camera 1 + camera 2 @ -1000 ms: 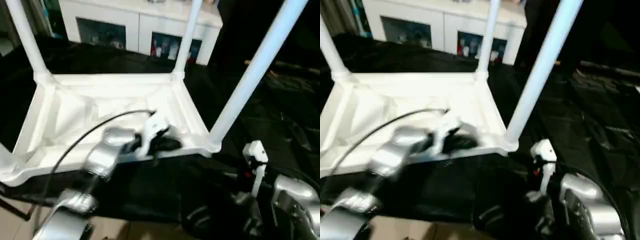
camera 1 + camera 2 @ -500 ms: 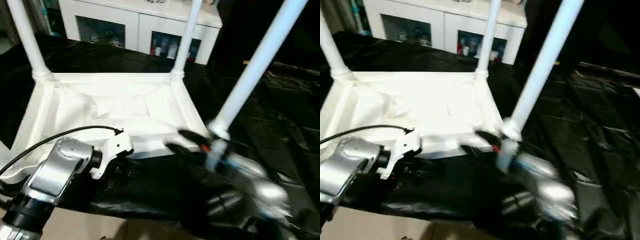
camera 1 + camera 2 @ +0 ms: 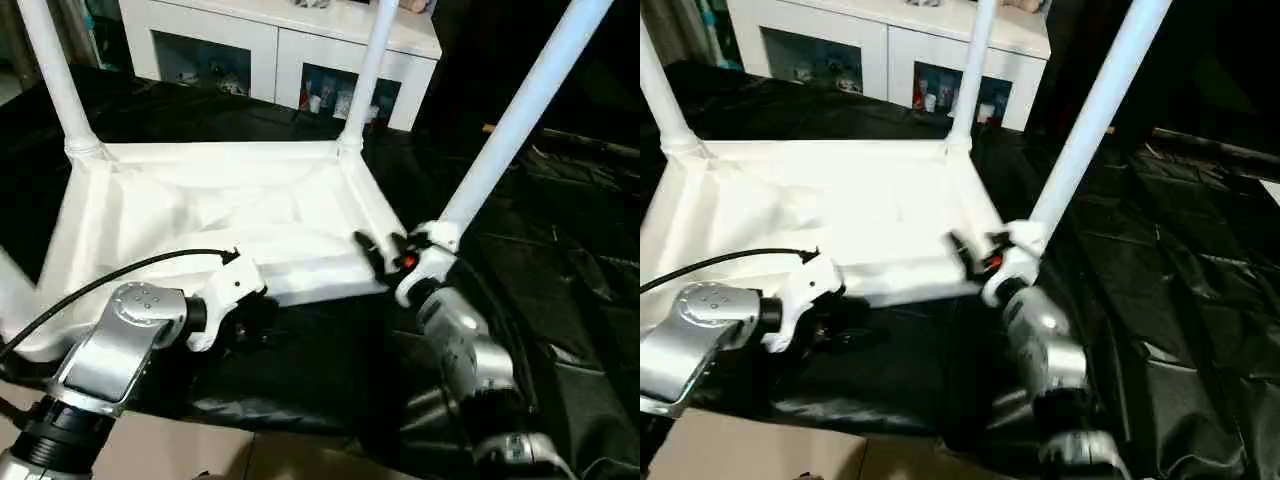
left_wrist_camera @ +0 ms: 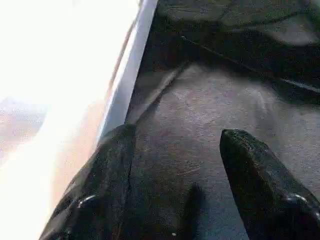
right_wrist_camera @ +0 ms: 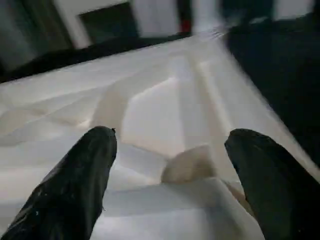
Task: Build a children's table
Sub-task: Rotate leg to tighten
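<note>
Now the children's table (image 3: 210, 210) lies upside down on the black surface (image 3: 560, 300), legs up. Right end effector (image 3: 385, 252), fingers spread, sits at the near right corner socket. Left end effector (image 4: 175, 165), spread, holds nothing. A bump could tip that leg (image 3: 520, 110) loose.

No legible text, label, brand, number or sign was found on any surface in the views.
</note>
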Robot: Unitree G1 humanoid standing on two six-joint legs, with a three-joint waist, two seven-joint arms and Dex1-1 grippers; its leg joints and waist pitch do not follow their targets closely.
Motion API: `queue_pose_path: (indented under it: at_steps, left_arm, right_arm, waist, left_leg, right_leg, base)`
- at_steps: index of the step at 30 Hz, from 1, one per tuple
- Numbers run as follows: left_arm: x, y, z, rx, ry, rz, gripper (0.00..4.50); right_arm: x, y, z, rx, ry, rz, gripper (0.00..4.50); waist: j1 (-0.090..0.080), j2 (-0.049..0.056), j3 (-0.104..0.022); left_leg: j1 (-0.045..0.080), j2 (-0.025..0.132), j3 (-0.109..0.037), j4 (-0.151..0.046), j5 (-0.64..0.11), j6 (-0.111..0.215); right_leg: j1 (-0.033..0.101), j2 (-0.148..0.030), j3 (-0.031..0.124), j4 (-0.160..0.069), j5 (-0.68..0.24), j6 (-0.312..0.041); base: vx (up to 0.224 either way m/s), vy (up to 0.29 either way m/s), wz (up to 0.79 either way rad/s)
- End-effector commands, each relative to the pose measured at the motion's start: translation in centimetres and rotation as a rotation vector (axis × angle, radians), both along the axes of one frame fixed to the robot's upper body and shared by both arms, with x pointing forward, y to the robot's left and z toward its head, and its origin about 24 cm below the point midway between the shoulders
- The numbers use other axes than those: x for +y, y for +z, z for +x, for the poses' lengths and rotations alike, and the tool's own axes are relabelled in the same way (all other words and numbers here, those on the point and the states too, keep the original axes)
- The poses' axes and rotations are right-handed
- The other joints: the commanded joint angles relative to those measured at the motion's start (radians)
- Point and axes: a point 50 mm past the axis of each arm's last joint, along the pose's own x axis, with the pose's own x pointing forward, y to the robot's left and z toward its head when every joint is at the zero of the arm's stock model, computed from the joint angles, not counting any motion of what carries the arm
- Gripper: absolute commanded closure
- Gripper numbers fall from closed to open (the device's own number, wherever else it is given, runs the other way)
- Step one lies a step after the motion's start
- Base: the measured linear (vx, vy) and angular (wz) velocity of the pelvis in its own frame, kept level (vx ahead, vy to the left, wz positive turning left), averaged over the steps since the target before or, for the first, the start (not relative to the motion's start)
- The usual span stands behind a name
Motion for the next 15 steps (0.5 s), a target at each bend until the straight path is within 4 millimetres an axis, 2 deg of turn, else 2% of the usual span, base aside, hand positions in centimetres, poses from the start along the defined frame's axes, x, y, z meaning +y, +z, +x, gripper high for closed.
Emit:
queue_pose_path:
  at_steps: [1, 2, 3, 4, 8, 9, 11, 12, 15]
  left_arm:
    - [0.1, 0.3, 0.5, -0.038, 0.02, 0.022, 1.23]
    - [0.1, 0.3, 0.5, -0.038, 0.02, 0.022, 1.15]
    - [0.1, 0.1, 0.6, -0.043, 0.022, 0.031, 1.15]
    - [0.1, 0.1, 0.6, -0.044, 0.022, 0.034, 0.92]
    - [0.1, 0.0, 0.5, -0.045, 0.02, 0.036, 0.7]
    - [0.1, 0.0, 0.5, -0.046, 0.02, 0.036, 0.7]
    - [0.2, -0.2, 0.5, -0.053, 0.023, 0.036, 0.48]
    - [0.2, -0.2, 0.5, -0.053, 0.023, 0.036, 0.4]
    - [0.2, -0.3, 0.6, -0.066, 0.018, 0.034, 0.17]
  right_arm:
    - [-4.7, -0.1, 0.4, 0.01, -0.205, -0.032, 0.62]
    - [-4.7, -0.1, 0.4, 0.01, -0.205, -0.032, 0.62]
    - [-6.5, 0.0, 0.5, 0.014, -0.276, -0.053, 0.62]
    - [-7.7, 0.0, 0.6, 0.017, -0.317, -0.061, 0.62]
    - [-10.7, 0.4, 0.5, 0.009, -0.406, -0.094, 0.62]
    - [-11.0, 0.4, 0.5, 0.008, -0.413, -0.096, 0.62]
    - [-13.4, 0.8, 0.2, 0.004, -0.484, -0.122, 0.62]
    - [-13.4, 0.8, 0.2, 0.004, -0.484, -0.122, 0.62]
    - [-15.5, 1.2, 0.0, -0.002, -0.555, -0.142, 0.62]
  waist:
    - [-0.008, 0.024, -0.055]
    - [-0.005, 0.023, -0.056]
    - [-0.004, 0.023, -0.056]
    - [-0.004, 0.022, -0.058]
    - [0.009, 0.02, -0.059]
    - [0.01, 0.019, -0.06]
    - [0.013, 0.015, -0.061]
    - [0.012, 0.014, -0.062]
    - [0.012, 0.012, -0.063]
  left_leg:
    - [0.005, -0.018, 0.021, -0.068, -0.173, -0.024]
    - [0.008, -0.018, 0.023, -0.066, -0.169, -0.022]
    - [0.006, -0.018, 0.023, -0.066, -0.164, -0.022]
    - [0.003, -0.019, 0.022, -0.064, -0.153, -0.02]
    - [0.004, -0.021, 0.025, -0.059, -0.14, -0.012]
    - [0.003, -0.021, 0.025, -0.059, -0.139, -0.011]
    - [0.001, -0.022, 0.025, -0.056, -0.14, -0.009]
    - [0.0, -0.023, 0.025, -0.055, -0.137, -0.006]
    - [-0.005, -0.025, 0.025, -0.053, -0.13, -0.002]
  right_leg:
    - [0.047, -0.019, 0.037, -0.054, -0.146, -0.135]
    - [0.045, -0.019, 0.038, -0.053, -0.133, -0.138]
    - [0.046, -0.019, 0.037, -0.052, -0.123, -0.139]
    - [0.049, -0.017, 0.036, -0.05, -0.111, -0.141]
    - [0.05, -0.016, 0.037, -0.047, -0.085, -0.143]
    - [0.051, -0.016, 0.036, -0.046, -0.084, -0.144]
    - [0.053, -0.017, 0.035, -0.047, -0.095, -0.142]
    - [0.053, -0.016, 0.035, -0.046, -0.094, -0.143]
    - [0.056, -0.017, 0.034, -0.046, -0.099, -0.14]
  base:
    - [0.0, 0.0, 0.0]
    - [0.0, 0.0, 0.0]
    - [0.0, 0.0, 0.0]
    - [0.0, 0.0, 0.0]
    - [0.0, 0.0, 0.0]
    - [0.0, 0.0, 0.0]
    - [0.0, 0.0, 0.0]
    - [0.0, 0.0, 0.0]
    - [0.0, 0.0, 0.0]
